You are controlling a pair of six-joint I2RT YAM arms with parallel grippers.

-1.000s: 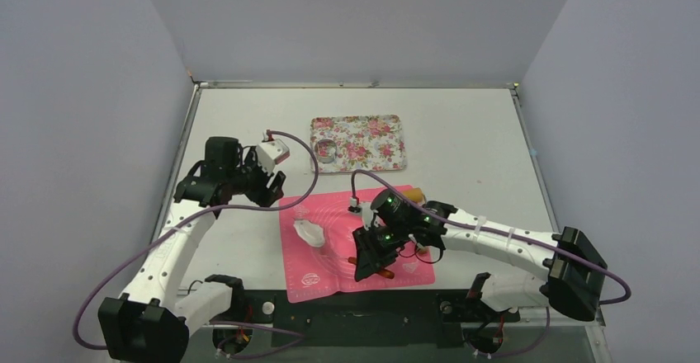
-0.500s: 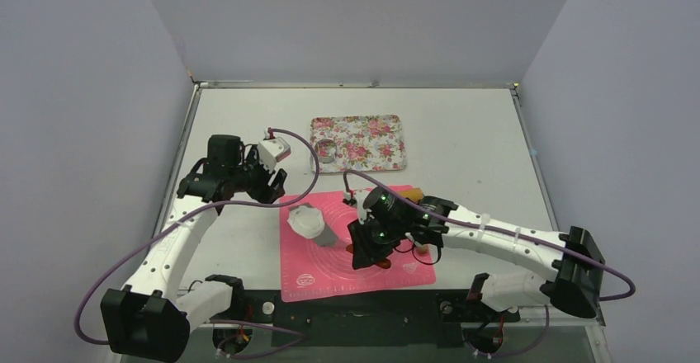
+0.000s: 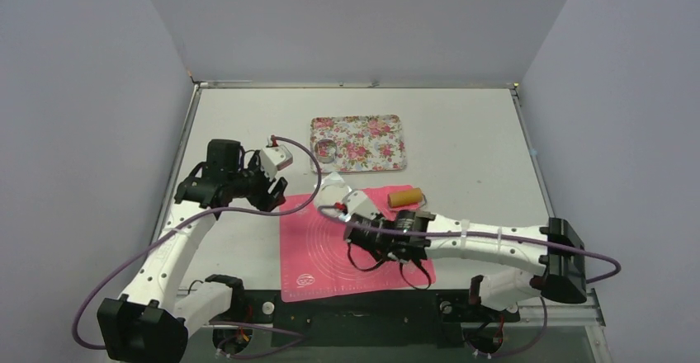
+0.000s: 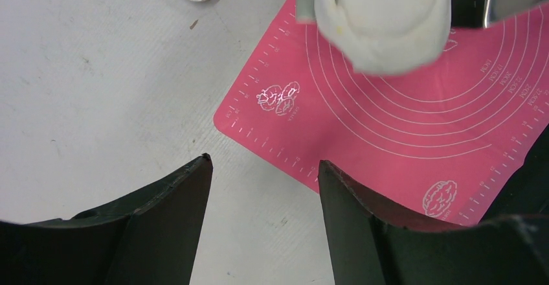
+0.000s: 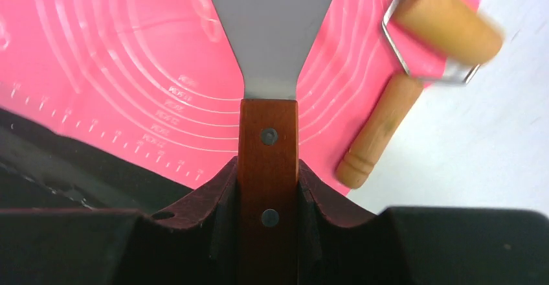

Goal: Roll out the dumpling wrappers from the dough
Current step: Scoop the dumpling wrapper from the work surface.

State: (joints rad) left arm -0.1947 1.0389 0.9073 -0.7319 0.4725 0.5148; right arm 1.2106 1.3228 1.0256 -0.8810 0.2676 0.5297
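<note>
Two tools matter: my right tool [image 5: 268, 168] clamps the scraper [image 5: 272, 32], the dough [image 4: 382, 19] riding its blade above the mat [image 4: 388, 129] near its far-left corner; my left tool [image 4: 262, 165] gapes empty. If the blade tilts, I think the lump slides off.

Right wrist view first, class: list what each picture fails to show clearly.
Right wrist: spatula blade's tip cut off by the top edge; rolling pin blurred.
Left wrist: dough cut off by the top edge.
Top: round item on floral tray too small to identify.
</note>
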